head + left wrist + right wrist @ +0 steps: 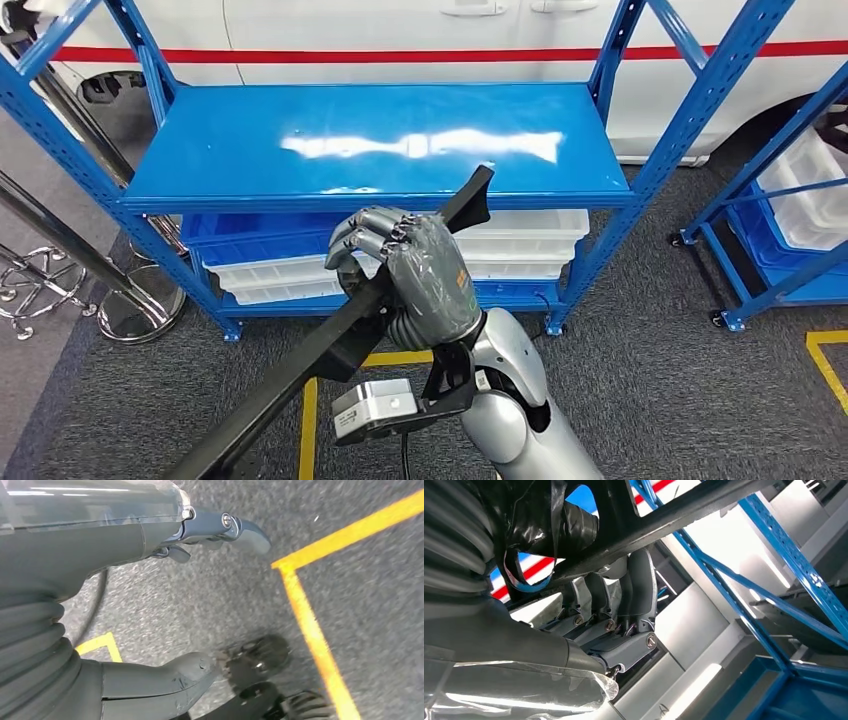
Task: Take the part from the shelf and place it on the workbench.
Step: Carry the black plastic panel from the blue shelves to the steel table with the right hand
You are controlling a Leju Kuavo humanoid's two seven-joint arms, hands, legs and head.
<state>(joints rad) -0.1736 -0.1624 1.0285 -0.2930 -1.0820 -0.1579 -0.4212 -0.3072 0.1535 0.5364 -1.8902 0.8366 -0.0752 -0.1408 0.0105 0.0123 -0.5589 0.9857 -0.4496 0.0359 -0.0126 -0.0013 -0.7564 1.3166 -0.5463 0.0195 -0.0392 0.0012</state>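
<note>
The part (pixel 268 402) is a long black bar with an angled end. In the head view it runs slantwise from the lower left up to the front edge of the blue shelf (pixel 370 140). My right hand (pixel 412 272) grips it near the angled end, in front of the shelf's top board. In the right wrist view my fingers (pixel 624 600) wrap around the same black bar (pixel 684 515). My left hand (pixel 115 535) hangs over the grey carpet with its thumb (pixel 165 680) and fingers apart, holding nothing.
White bins (pixel 520 245) sit on the shelf's lower level. A second blue rack (pixel 790 200) with bins stands at the right. A chrome stand base (pixel 130 310) is at the left. Yellow tape (pixel 308 420) marks the carpet. A white vehicle (pixel 400 30) is behind the shelf.
</note>
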